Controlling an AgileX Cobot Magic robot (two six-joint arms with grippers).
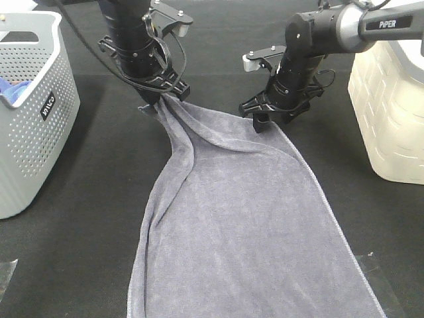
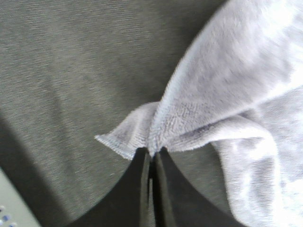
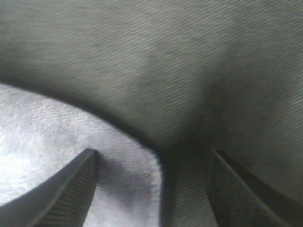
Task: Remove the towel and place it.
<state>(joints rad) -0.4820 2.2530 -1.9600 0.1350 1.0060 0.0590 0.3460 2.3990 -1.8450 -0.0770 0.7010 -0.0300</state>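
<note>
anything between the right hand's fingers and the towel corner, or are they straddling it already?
Nothing between. In the right wrist view the open right hand straddles the towel corner: one finger over cloth, the other over bare black table cover.

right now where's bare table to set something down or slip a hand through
Bare black tabletop lies between the grey basket and the towel, and a narrower strip between the towel and the cream basket. It is crowded at the towel's far edge, where the left gripper and right gripper sit.

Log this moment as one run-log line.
left gripper: shut on towel corner | right gripper: open over other corner | towel: spread on black table
</note>
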